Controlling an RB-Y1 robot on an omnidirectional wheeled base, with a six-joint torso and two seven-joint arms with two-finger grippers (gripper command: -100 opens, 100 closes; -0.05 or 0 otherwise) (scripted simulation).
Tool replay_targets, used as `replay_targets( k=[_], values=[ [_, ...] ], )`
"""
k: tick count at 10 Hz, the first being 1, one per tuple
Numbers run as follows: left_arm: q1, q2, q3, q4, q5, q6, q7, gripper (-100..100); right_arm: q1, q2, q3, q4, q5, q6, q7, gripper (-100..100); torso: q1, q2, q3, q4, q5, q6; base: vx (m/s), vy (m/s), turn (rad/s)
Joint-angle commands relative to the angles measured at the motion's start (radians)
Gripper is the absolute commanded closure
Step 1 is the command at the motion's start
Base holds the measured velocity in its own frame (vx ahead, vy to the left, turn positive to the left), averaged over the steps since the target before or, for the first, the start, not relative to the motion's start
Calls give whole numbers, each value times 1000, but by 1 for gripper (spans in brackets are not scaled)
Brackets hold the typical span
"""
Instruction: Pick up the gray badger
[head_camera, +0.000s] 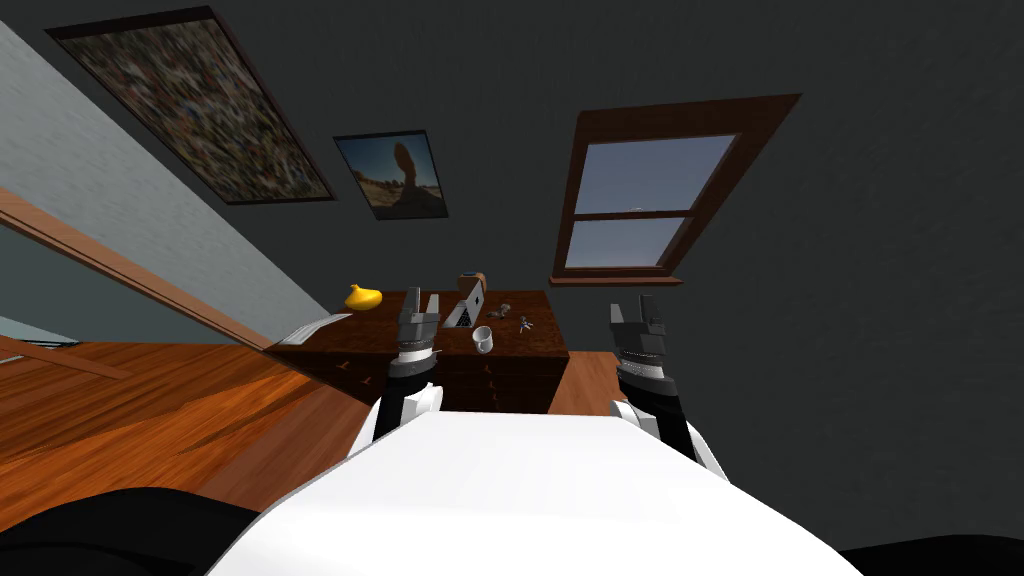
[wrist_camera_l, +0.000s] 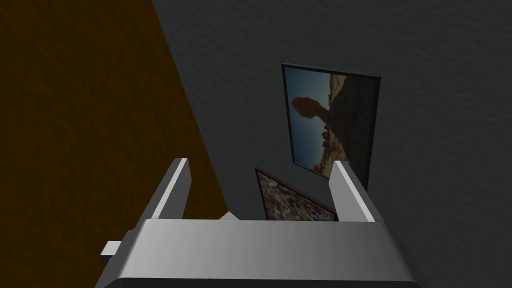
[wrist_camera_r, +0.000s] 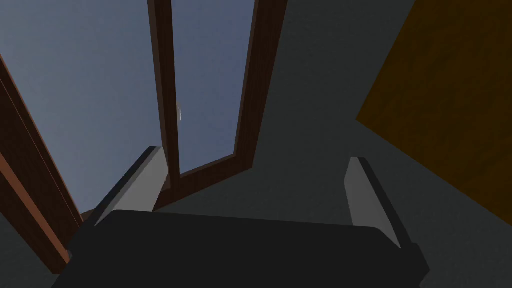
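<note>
Two small grey figures (head_camera: 503, 311) (head_camera: 525, 323) lie on the top of a dark wooden dresser (head_camera: 535, 347) against the far wall; they are too small to tell which is the badger. My left gripper (head_camera: 422, 302) is raised in front of the dresser's left part, fingers pointing up. Its wrist view shows the gripper (wrist_camera_l: 260, 164) open and holding nothing. My right gripper (head_camera: 631, 308) hangs just past the dresser's right end, below the window. In its own wrist view this gripper (wrist_camera_r: 255, 155) is open too, with nothing between the fingers.
On the dresser also stand a white mug (head_camera: 482, 340), an upright open grey device (head_camera: 464, 307), a brown pot (head_camera: 473, 281), a yellow gourd-like thing (head_camera: 363, 297) and a flat white sheet (head_camera: 318, 327). Wooden floor (head_camera: 170, 410) spreads to the left. A window (head_camera: 650, 200) is on the wall past the dresser's right end.
</note>
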Motion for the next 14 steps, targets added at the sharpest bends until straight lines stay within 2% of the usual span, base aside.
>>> replay_targets(
  k=[1,7,8,12,13,14],
  values=[
    [-11,31,10,0,-1,32,1,-100,0,0,0,0,0,0,0,0,0,0,0,0,0,0,-36,18,-49],
    [-70,96,62,6,-4,197,8,-100,0,0,0,0,0,0,0,0,3,8,5,2,1,0,-103,33,-70],
    [-70,96,62,6,-4,212,8,-100,0,0,0,0,0,0,0,0,2,7,4,2,1,0,-74,26,-14],
    [-115,114,101,18,-5,332,14,-100,0,0,0,0,0,0,0,0,2,5,3,1,1,0,-87,30,-76],
    [-115,114,101,18,-5,342,14,-100,0,0,0,0,0,0,0,0,2,4,3,1,1,0,-51,20,-39],
    [-132,119,115,23,-5,374,17,-100,0,0,0,0,0,0,0,0,2,3,2,1,1,0,-72,15,-93]
  ],
)
